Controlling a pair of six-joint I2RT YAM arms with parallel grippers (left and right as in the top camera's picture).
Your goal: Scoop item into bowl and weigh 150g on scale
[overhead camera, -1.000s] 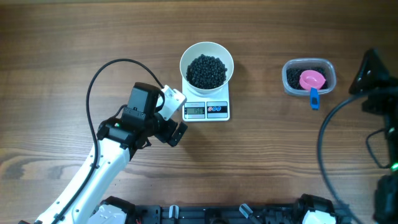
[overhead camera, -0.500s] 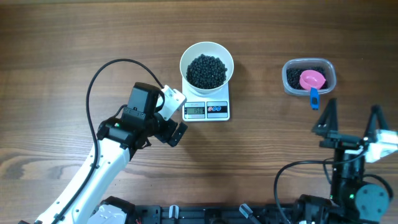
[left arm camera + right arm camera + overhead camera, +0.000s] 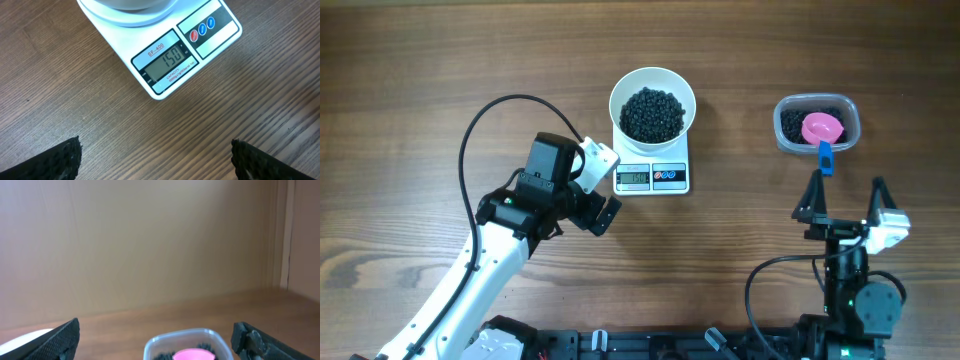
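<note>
Since the display (image 3: 166, 59) is read as 150 in the left wrist view, risk at the left tool (image 3: 608, 187): the target appears to be met, so the reading could be upset if the scale were nudged by this tool. It is held spread and empty just left of the scale, centre-left of the overhead frame.
Risk at the scale (image 3: 653, 180): the figure could be zeroed or shifted by a bump or a press on the buttons (image 3: 202, 28). Nothing is seen touching it.
Risk at the tub (image 3: 778, 125): the weight would be overshot if more were scooped with the pink scoop (image 3: 822, 128) lying in it, upper right.
Risk at the right tool (image 3: 846, 200): it is spread wide and empty, lower right, near the scoop's blue handle (image 3: 825, 158). The tub could be tipped by a careless sweep.
Item (image 3: 652, 113): small glossy black rounded pieces are piled in the bowl, top centre. A remainder is seen in the tub.
Bowl (image 3: 653, 73): white, round and plain-rimmed, it is set on the scale's platform, upper centre of the table (image 3: 420, 80).
</note>
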